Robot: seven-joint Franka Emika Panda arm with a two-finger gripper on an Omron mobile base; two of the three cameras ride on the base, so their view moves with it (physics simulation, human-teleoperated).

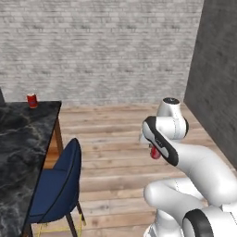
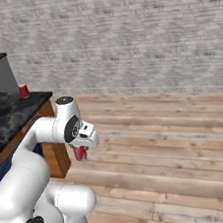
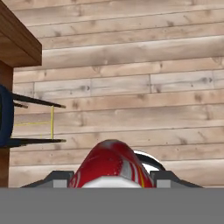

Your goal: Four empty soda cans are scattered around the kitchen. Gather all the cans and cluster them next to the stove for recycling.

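Observation:
My gripper (image 2: 80, 149) hangs over the wood plank floor, shut on a red soda can (image 2: 80, 152) that points downward below the hand. In the left base view the same held can (image 1: 155, 153) peeks out behind the arm. The hand view has the can (image 3: 109, 164) pinched between the two dark fingertips (image 3: 59, 178), its silver rim showing at the bottom middle. A second red soda can (image 1: 32, 100) stands upright at the far corner of the black marbled counter (image 1: 18, 139), also seen in the right base view (image 2: 24, 90). The stove is out of view.
A blue chair (image 1: 58, 183) with dark legs is tucked against the counter's side, and its legs (image 3: 35, 120) show at the left of the hand view. White brick wall (image 1: 102, 46) runs along the back, a dark wall (image 1: 217, 78) stands to the right. Wood floor (image 2: 178, 139) lies between.

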